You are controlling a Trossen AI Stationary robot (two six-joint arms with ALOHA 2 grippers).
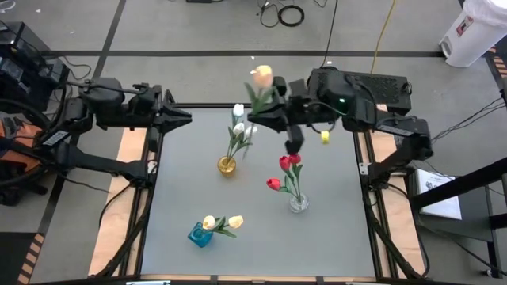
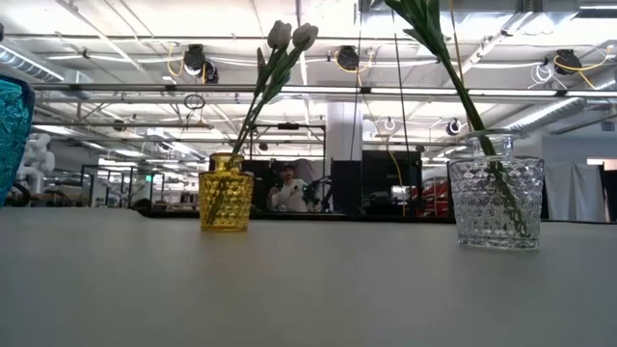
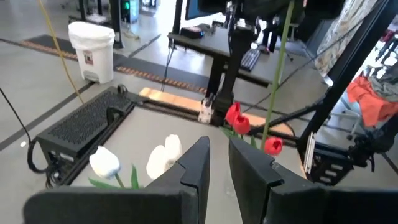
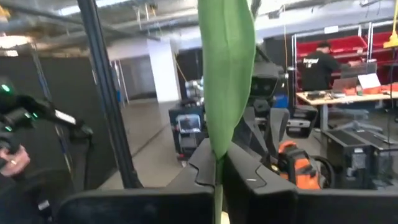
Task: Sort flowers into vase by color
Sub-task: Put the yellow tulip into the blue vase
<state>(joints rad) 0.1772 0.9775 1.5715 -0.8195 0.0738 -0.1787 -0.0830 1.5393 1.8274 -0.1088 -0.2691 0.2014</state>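
My right gripper (image 1: pixel 260 101) is raised over the table's far edge and is shut on a pale yellow tulip (image 1: pixel 262 76). A yellow vase (image 1: pixel 227 165) holds white tulips (image 1: pixel 240 119). A clear vase (image 1: pixel 299 203) holds red tulips (image 1: pixel 288 162). A blue vase (image 1: pixel 200 234) near the front holds pale yellow tulips (image 1: pixel 235 222). My left gripper (image 1: pixel 184 117) hangs over the far left corner, pointing toward the white tulips. It is open by a narrow gap (image 3: pixel 219 168) with nothing between its fingers. My right gripper pinches the tulip's stem (image 4: pixel 217 190) between its two fingers, just below a broad leaf (image 4: pixel 227 74). The fingers come about level from the table's right side and lie across the stem. The flower stands upright, head up. Its lower stem (image 3: pixel 277 74) hangs free below the gripper.
The grey table top (image 1: pixel 182 206) has bare room along its left side and at the near right. The three vases stand spread across its middle. Off the table's far side are a black mesh-topped box, floor cables and a white bin (image 1: pixel 473 32).
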